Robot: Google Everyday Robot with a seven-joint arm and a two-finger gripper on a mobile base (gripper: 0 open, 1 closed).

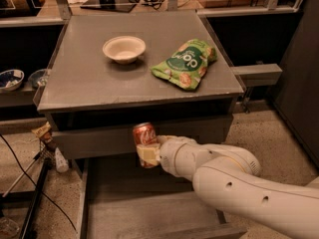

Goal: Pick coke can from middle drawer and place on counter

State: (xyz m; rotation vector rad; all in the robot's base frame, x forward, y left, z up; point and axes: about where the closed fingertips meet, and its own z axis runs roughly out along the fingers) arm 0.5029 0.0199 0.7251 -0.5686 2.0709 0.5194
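Note:
The red coke can [144, 134] stands upright in my gripper [147, 152], held above the open middle drawer [119, 208] and just in front of the closed upper drawer front. The gripper is shut on the can, its pale fingers [148, 154] wrapped around the can's lower half. My white arm reaches in from the lower right. The grey counter [89, 78] lies above and behind the can.
A white bowl [124, 49] and a green snack bag [185, 63] lie on the counter. A wooden desk with cables stands behind it. Bowls [10, 78] sit on a low shelf at left. Cables and a small bottle [61, 161] lie on the floor at left.

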